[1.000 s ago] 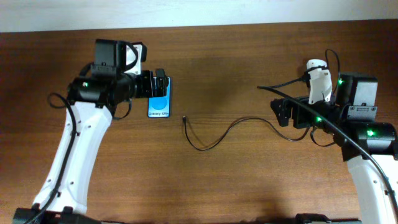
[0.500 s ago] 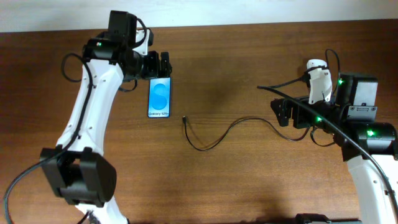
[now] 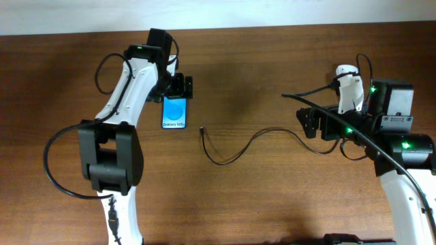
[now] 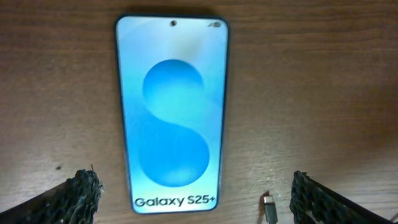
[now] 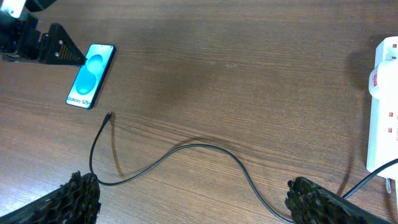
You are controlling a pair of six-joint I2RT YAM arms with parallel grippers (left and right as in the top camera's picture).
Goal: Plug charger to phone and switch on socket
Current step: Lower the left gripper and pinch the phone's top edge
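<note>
The phone (image 3: 174, 112) lies flat on the wooden table with its blue screen up; it fills the left wrist view (image 4: 171, 112). My left gripper (image 3: 179, 87) hovers over the phone's far end, open and empty (image 4: 196, 199). The charger (image 3: 262, 134) is a thin black cable that curves across the middle of the table. Its plug tip (image 3: 202, 129) lies just right of the phone's bottom end (image 4: 269, 208). The socket (image 3: 349, 88) is a white strip at the right (image 5: 382, 106). My right gripper (image 3: 310, 122) is open and empty above the cable (image 5: 198, 199).
The table's back edge meets a white wall (image 3: 272, 12). The right arm's own black cables (image 3: 320, 95) run past the socket. In the right wrist view, the left gripper (image 5: 43, 46) shows beside the phone (image 5: 91, 76), and the charger (image 5: 205, 145) runs across the wood.
The left arm has swung round and its wrist has shifted right; the gripper is back over the phone's far end. The phone, cable and right arm have not moved.
</note>
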